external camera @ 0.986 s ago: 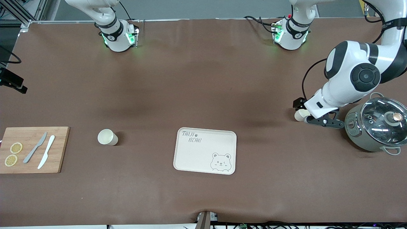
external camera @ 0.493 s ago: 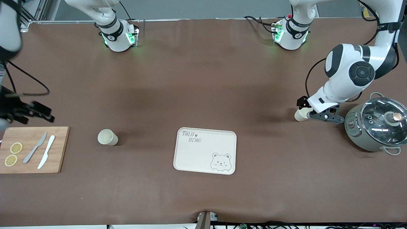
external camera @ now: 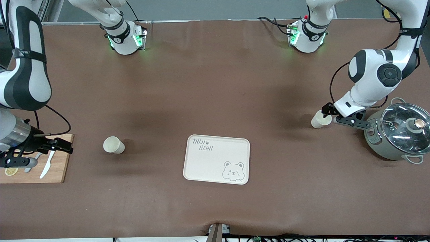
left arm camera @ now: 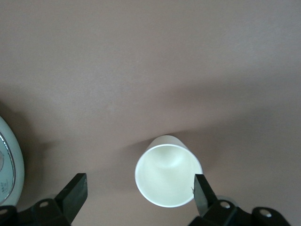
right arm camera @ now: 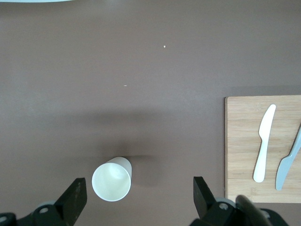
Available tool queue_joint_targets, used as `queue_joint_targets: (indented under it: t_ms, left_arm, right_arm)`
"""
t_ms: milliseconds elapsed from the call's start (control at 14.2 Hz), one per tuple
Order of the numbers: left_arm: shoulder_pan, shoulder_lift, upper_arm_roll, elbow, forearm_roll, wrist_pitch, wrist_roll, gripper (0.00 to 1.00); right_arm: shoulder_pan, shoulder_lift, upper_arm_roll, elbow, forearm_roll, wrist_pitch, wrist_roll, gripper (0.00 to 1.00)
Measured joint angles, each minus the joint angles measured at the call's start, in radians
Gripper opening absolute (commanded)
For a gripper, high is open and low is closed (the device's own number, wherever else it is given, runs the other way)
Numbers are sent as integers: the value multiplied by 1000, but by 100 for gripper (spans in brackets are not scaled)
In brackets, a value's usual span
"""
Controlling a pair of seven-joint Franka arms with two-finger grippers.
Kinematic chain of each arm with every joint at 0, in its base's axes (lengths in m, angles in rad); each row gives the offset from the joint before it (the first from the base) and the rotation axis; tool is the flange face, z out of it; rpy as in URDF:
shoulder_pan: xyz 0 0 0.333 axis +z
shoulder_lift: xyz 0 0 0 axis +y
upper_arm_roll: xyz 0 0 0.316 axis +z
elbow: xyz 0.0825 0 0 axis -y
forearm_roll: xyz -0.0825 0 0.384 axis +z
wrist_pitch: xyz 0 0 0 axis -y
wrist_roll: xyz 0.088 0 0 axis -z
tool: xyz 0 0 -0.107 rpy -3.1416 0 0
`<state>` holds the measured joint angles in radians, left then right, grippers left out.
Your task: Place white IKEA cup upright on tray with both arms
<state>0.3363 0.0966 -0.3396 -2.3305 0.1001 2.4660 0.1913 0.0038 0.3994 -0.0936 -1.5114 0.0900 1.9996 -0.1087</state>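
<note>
We log the table (external camera: pixel 215 84) covered in brown, with the grey electric cooker (external camera: pixel 398 134) at the left arm's end and the wooden cutting board (external camera: pixel 58 168) at the right arm's end. The cream tray (external camera: pixel 216 159) lies bare between them.

We count 2 white cups, both upright and off the tray. Cup 1 (external camera: pixel 318 119) (left arm camera: pixel 169 176) stands beside the cooker; the left gripper (external camera: pixel 336 116) (left arm camera: pixel 138 193) is spread wide above it, 1 finger (left arm camera: pixel 201 190) at its rim. Cup 2 (external camera: pixel 113 145) (right arm camera: pixel 112 179) stands between board and tray. The right gripper (external camera: pixel 50 144) (right arm camera: pixel 138 195) is over the board's edge, fingers apart, cup 2 near but ungrasped.

2 knives (right arm camera: pixel 263 143) lie on the board.
</note>
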Motion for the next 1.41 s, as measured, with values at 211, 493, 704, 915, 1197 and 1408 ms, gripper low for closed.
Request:
queue_joint_targets:
  t_ms: [211, 493, 704, 915, 1197, 1408]
  left_arm:
    - [7, 2, 0, -61, 0, 94, 7, 100]
    - [8, 24, -1, -115, 0, 191, 7, 100]
    - [26, 57, 0, -128, 0, 249, 16, 100]
    - [43, 84, 0, -131, 0, 282, 27, 100]
    - [45, 101, 0, -131, 0, 298, 39, 100]
    - [46, 108, 0, -131, 0, 300, 81, 100]
  right_arm:
    - [5, 30, 3, -23, 0, 65, 0, 100]
    - [10, 42, 4, -135, 0, 207, -4, 100]
    - [11, 39, 4, -180, 0, 265, -4, 100]
    - [14, 23, 4, -248, 0, 311, -9, 100]
    - [19, -10, 5, -344, 0, 392, -19, 100]
    - [25, -26, 7, -412, 0, 470, -20, 100]
